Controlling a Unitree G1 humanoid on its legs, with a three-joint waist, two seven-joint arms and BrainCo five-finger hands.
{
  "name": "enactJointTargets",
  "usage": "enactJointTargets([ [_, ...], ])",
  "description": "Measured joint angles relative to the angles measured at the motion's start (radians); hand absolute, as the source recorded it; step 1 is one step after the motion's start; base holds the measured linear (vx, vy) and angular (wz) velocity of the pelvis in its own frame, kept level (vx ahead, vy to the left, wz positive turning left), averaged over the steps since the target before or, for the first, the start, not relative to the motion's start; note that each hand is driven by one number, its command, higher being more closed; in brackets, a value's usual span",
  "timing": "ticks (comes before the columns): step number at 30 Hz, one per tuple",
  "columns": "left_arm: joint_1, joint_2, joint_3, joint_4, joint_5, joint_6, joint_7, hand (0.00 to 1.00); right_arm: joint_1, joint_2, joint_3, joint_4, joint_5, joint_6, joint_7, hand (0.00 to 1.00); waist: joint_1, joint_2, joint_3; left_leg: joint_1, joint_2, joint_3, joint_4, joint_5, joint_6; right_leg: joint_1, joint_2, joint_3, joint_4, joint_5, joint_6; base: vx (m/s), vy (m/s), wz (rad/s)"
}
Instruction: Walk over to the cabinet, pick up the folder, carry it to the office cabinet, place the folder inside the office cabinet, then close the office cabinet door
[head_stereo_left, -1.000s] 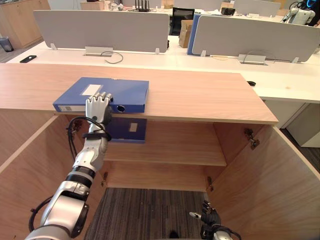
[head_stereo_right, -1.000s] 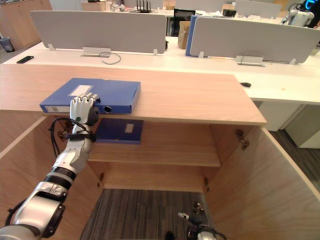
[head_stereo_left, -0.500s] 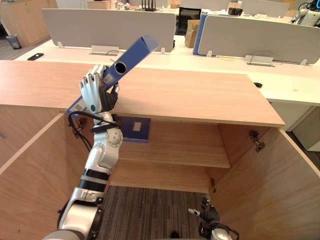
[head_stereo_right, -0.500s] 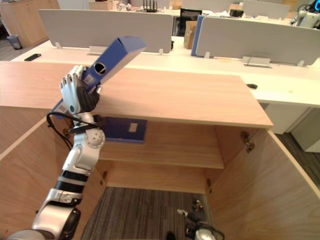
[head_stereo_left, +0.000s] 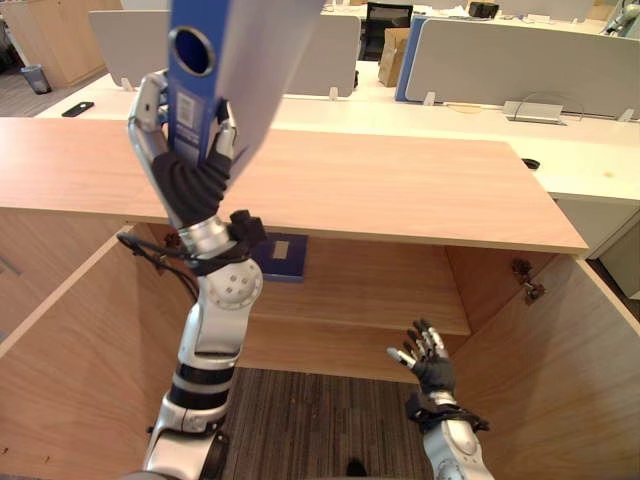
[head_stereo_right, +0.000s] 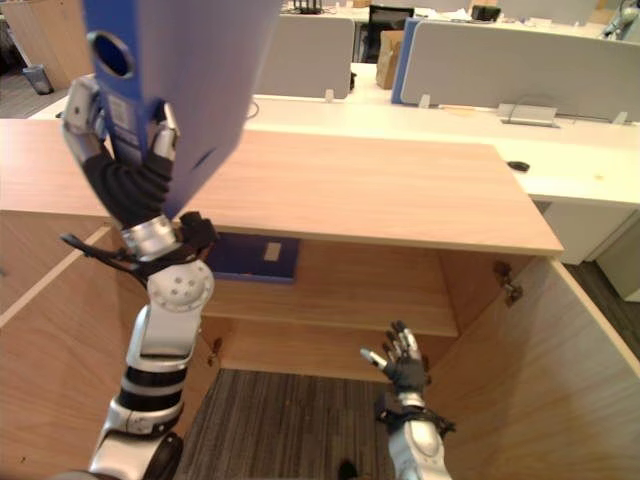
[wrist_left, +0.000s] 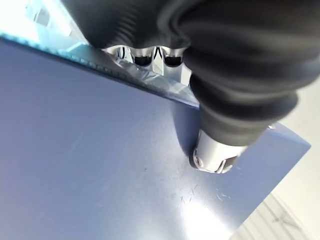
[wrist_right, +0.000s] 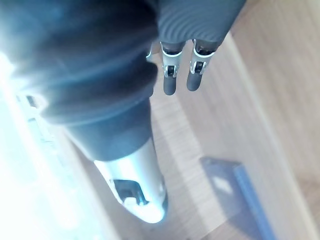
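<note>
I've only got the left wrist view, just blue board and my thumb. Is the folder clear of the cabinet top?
Observer: Yes. The left hand holds the blue folder upright, spine toward the head camera, raised clear of the cabinet top.
Operator: Is the shelf underneath free?
Observer: Not fully. A second blue folder lies flat toward its left end.
Operator: And my right hand?
Observer: The right hand is low in front of the shelf, fingers spread, holding nothing.
</note>
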Motion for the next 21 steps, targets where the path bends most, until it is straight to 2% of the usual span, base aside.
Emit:
enactJointTargets([
  [1,0.011,0.001,0.005,-0.009,-0.061,-0.023,-0.015,1.0,0.004,0.003,-0.009,-0.021,0.036,-0.007,0.016,0.0,0.0,0.0,0.0,0.0,0.0,0.0,0.0,0.0,0.0,0.0,0.0,0.0,0.0,0.0,0.0,0.0,0.0,0.0],
  [3,0.055,-0.001,0.045,-0.017,-0.307,-0.104,-0.081,1.0,0.031,0.015,-0.063,-0.122,0.159,-0.02,0.074,0.0,0.0,0.002,0.001,0.0,0.001,0.0,0.005,-0.002,0.0,0.0,0.0,0.001,0.003,-0.001,0.0,-0.05,-0.028,-0.01],
  [4,0.066,-0.002,0.06,-0.019,-0.377,-0.119,-0.107,1.0,0.037,0.015,-0.078,-0.144,0.195,-0.025,0.091,0.0,0.0,0.003,0.002,0.0,0.001,0.001,0.007,-0.003,-0.001,0.0,0.0,0.001,0.004,-0.001,0.0,-0.05,-0.026,-0.02],
  [6,0.112,-0.007,0.116,-0.029,-0.597,-0.167,-0.19,1.0,0.058,0.016,-0.138,-0.222,0.288,-0.043,0.142,0.0,-0.001,0.006,0.004,0.0,0.001,0.002,0.01,-0.005,-0.002,-0.001,0.0,0.002,0.006,-0.002,0.0,-0.04,-0.02,-0.02],
  [8,0.14,-0.007,0.144,-0.034,-0.726,-0.194,-0.249,1.0,0.065,0.016,-0.177,-0.264,0.364,-0.052,0.183,0.0,0.0,0.008,0.005,0.001,0.002,0.003,0.011,-0.006,-0.003,-0.005,0.001,0.003,0.006,-0.003,0.0,-0.02,-0.01,0.0],
  [13,0.175,-0.004,0.169,-0.035,-0.905,-0.217,-0.389,1.0,0.035,0.014,-0.229,-0.393,0.446,-0.065,0.264,0.0,0.007,0.013,0.008,0.0,0.004,0.006,0.013,-0.008,-0.005,-0.006,0.003,0.006,0.004,-0.003,-0.001,0.0,-0.004,-0.01],
  [15,0.175,0.007,0.165,-0.032,-0.934,-0.217,-0.424,1.0,-0.012,0.0,-0.242,-0.416,0.446,-0.071,0.264,0.0,0.006,0.014,0.009,0.0,0.004,0.008,0.015,-0.01,-0.005,-0.006,0.004,0.008,0.003,-0.002,-0.001,0.0,-0.014,-0.04],
  [17,0.175,0.027,0.154,-0.019,-0.985,-0.217,-0.487,1.0,-0.104,-0.052,-0.243,-0.43,0.443,-0.087,0.264,0.0,0.007,0.016,0.01,-0.004,0.004,0.009,0.021,-0.014,-0.002,-0.005,0.004,0.01,0.003,-0.002,0.0,0.0,0.0,0.0],
  [19,0.168,0.044,0.142,0.003,-1.003,-0.218,-0.512,1.0,-0.161,-0.09,-0.242,-0.429,0.414,-0.09,0.258,0.0,0.01,0.017,0.011,-0.013,0.005,0.009,0.034,-0.019,-0.001,-0.006,0.003,0.011,0.004,-0.002,0.0,0.0,0.0,0.0],
  [21,0.152,0.068,0.124,0.059,-1.025,-0.217,-0.545,1.0,-0.236,-0.167,-0.24,-0.421,0.36,-0.09,0.239,0.0,0.016,0.02,0.012,-0.012,0.005,0.009,0.035,-0.02,-0.001,-0.005,0.003,0.011,0.005,-0.002,0.0,0.0,0.0,0.0],
])
